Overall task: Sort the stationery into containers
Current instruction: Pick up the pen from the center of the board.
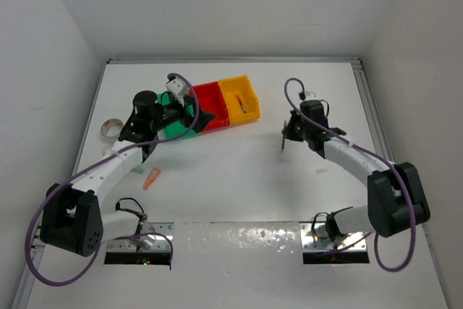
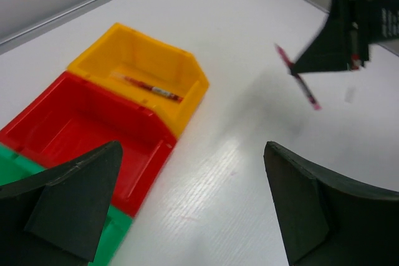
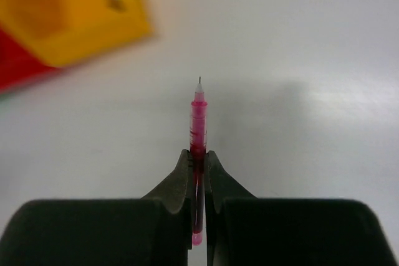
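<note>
Right gripper (image 3: pixel 198 160) pinches the pen (image 3: pixel 198 113) near mid-barrel, tip toward 12 o'clock; it looks light, stiff, slick, liable to pivot; left gripper (image 2: pixel 192 172) is spread.

Table: flat white rectangular tabletop (image 1: pixel 239 171), matte, with a fine grain visible in the left wrist view.
Back: plain white back wall panel (image 1: pixel 231 5) rising from the far edge.
Sides: white left wall panel (image 1: pixel 43 70) and white right wall panel (image 1: pixel 423 48) enclosing the table.
Edging: thin grey metal strip (image 1: pixel 365 99) along the right edge.
Light: soft, even, with faint shadows.
</note>
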Controlling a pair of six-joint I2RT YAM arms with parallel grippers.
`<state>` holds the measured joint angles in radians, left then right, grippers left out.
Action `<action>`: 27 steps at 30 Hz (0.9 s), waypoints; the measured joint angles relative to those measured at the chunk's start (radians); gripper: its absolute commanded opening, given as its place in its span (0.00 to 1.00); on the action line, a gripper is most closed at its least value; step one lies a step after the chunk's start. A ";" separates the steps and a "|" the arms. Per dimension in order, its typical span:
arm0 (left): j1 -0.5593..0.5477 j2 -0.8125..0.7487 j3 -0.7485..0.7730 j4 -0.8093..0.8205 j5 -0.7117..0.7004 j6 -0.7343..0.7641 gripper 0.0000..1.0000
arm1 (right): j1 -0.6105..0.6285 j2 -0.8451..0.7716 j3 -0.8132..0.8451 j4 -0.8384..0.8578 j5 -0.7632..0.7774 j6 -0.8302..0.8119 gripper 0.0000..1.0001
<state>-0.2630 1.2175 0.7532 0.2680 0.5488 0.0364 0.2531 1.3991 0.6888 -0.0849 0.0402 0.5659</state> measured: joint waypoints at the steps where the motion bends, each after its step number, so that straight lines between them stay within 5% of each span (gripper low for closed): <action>1: -0.007 0.000 0.000 0.008 0.031 0.000 0.94 | 0.052 -0.018 0.025 0.058 -0.003 0.007 0.00; 8: -0.065 0.037 -0.002 0.068 0.158 -0.029 0.94 | 0.346 0.047 0.258 0.416 -0.034 0.061 0.00; 11: -0.070 0.048 -0.003 0.099 0.159 -0.069 0.86 | 0.413 0.102 0.303 0.515 -0.053 0.080 0.00; 20: -0.070 0.048 -0.013 0.179 0.102 -0.151 0.35 | 0.464 0.161 0.323 0.578 -0.074 0.101 0.00; 27: -0.070 0.048 -0.021 0.201 0.069 -0.175 0.19 | 0.465 0.161 0.323 0.600 -0.074 0.116 0.00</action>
<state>-0.3332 1.2659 0.7319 0.4694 0.6174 -0.1383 0.7181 1.5597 1.0119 0.5148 -0.0338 0.6823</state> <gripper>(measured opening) 0.248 0.024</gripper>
